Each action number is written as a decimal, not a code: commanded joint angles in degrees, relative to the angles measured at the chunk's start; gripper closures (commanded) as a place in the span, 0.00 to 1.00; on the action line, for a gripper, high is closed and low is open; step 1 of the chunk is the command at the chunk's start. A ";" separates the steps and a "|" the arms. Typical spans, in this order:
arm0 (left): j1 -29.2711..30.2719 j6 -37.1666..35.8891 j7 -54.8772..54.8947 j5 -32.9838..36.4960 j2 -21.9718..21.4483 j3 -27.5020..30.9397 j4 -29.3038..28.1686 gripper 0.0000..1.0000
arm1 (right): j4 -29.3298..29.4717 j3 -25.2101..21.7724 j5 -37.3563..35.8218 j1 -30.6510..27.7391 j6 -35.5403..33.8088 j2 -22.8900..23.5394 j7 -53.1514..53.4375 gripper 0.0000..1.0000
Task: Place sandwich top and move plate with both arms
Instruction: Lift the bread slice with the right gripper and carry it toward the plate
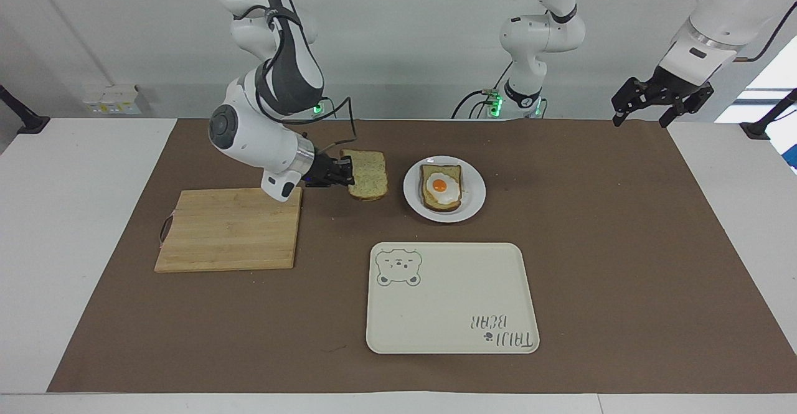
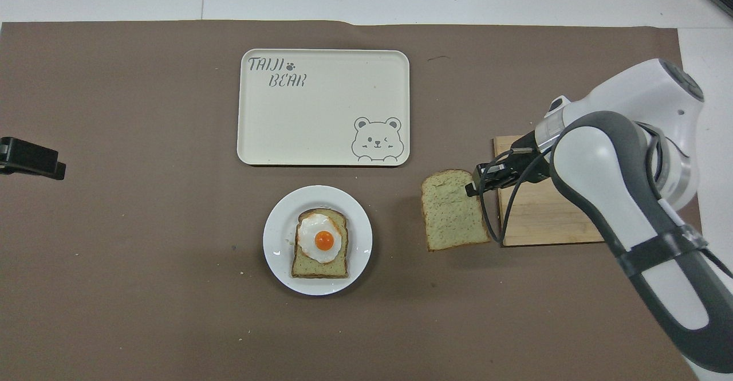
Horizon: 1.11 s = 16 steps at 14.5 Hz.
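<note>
Nearest the robots, right tool (image 1: 346, 174) clenched on sandwich top (image 1: 368, 175), aloft between cutting board (image 1: 228, 230) and plate (image 1: 473, 199). Level slice, centre over egg toast (image 1: 441, 188), lower gently. Left tool (image 1: 660, 99) released, waiting. Farther: tray (image 1: 451, 299).

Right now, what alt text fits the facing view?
The right gripper, shut on the sandwich top, holds it over the brown mat beside the plate of egg toast. The left gripper waits open; a cutting board and bear tray lie nearby.
</note>
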 commanded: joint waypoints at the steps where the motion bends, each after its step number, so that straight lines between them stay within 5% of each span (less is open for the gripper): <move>1: 0.05 -0.84 -0.42 0.98 -0.28 -0.06 -0.08 0.00 | -1.80 0.03 2.86 2.99 2.84 -1.58 3.76 1.00; 16: 1.81 3.02 8.63 -4.46 -5.91 0.20 -10.02 0.00 | -4.00 0.11 8.49 15.74 16.30 1.75 11.24 1.00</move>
